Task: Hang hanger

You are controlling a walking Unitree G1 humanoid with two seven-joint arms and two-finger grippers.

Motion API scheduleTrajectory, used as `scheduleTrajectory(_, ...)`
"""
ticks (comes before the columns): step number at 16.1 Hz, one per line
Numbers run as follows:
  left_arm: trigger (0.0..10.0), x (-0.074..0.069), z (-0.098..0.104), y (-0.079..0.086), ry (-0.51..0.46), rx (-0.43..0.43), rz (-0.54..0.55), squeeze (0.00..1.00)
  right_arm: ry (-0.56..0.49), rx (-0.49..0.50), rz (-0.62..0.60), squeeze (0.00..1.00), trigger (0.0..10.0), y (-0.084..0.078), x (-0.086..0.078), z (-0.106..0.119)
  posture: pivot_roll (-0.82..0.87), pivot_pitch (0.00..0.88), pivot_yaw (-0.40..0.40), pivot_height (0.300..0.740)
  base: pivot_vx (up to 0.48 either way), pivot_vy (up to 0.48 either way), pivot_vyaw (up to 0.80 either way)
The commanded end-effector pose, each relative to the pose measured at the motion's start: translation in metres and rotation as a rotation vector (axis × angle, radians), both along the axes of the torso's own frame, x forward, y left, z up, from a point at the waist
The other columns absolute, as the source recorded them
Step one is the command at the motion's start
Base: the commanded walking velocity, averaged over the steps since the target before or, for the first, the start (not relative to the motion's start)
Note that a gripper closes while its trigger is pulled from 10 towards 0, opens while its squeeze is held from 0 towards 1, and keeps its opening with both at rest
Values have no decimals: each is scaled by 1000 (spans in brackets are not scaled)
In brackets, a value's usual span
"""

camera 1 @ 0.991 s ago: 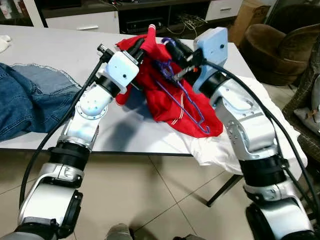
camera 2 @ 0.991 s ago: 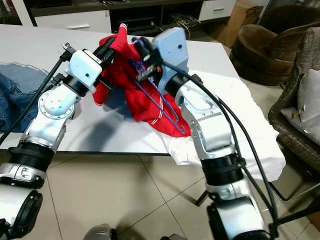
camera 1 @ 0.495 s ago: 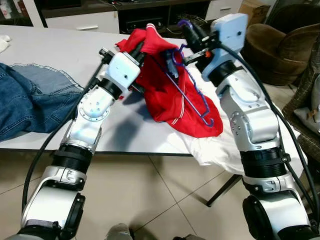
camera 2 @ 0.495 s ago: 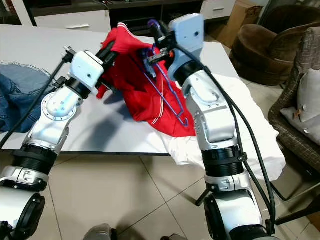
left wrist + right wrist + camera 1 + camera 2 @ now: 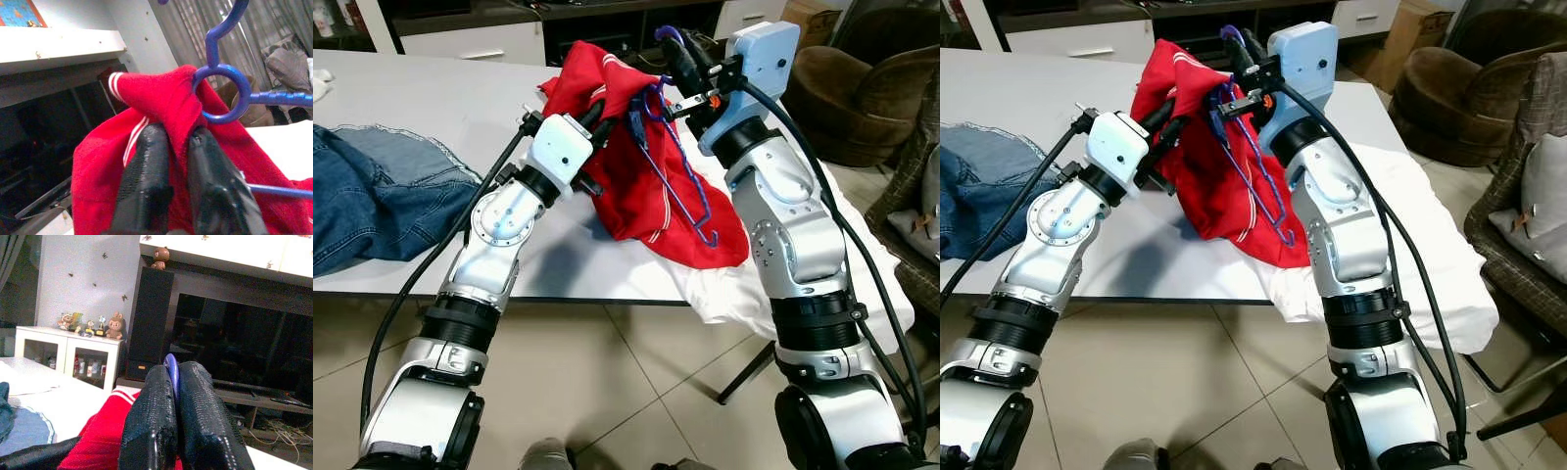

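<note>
A red garment with white stripes is lifted partly off the white table. My left gripper is shut on a fold of it; in the left wrist view the fingers pinch the red cloth. A purple hanger hangs down in front of the garment, its ring against the cloth. My right gripper is shut on the hanger's hook, held above the garment.
Blue jeans lie on the table's left side. White cloth drapes over the table's right front edge. A brown armchair stands to the right, a TV cabinet behind the table. Tiled floor lies below.
The right gripper rose with the hanger. The left gripper shifted right, toward the hanger, and the hanger's lower end stayed in front of the cloth.
</note>
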State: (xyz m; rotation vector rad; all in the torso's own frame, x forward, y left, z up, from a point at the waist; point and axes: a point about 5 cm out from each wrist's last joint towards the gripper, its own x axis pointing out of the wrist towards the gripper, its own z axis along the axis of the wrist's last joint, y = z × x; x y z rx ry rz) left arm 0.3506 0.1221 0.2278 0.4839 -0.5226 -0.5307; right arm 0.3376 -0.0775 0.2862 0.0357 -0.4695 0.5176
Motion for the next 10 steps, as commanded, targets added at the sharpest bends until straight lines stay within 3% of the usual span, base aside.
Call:
scheduleTrajectory(1, 10000, -3, 2, -5, -13, 6, -28, 1000, -55, 19, -8, 0, 10000, -2, -5, 9, 136, 5, -69, 740, 0, 0, 0)
scheduleTrajectory(2, 10000, -4, 7, -1, -26, 20, -21, 0, -48, 17, -23, 0, 10000, -3, -2, 5, 135, 7, -67, 740, 0, 0, 0)
scheduleTrajectory(5, 10000, -4, 12, 11, -68, 90, 33, 0, -38, 5, -62, 0, 10000, -10, 1, 1, 134, 9, -65, 740, 0, 0, 0)
scheduleTrajectory(8, 10000, -8, 14, 33, -101, 214, 93, 0, -25, 16, -110, 0, 10000, -20, 4, -2, 135, 12, -66, 740, 0, 0, 0)
scheduleTrajectory(9, 10000, -9, 15, 40, -105, 214, 111, 227, -26, 18, -115, 0, 10000, -21, 4, -2, 135, 12, -66, 740, 0, 0, 0)
scheduleTrajectory(10, 10000, -10, 16, 44, -104, 204, 114, 1000, -27, 21, -117, 0, 10000, -21, 4, -2, 138, 13, -69, 740, 0, 0, 0)
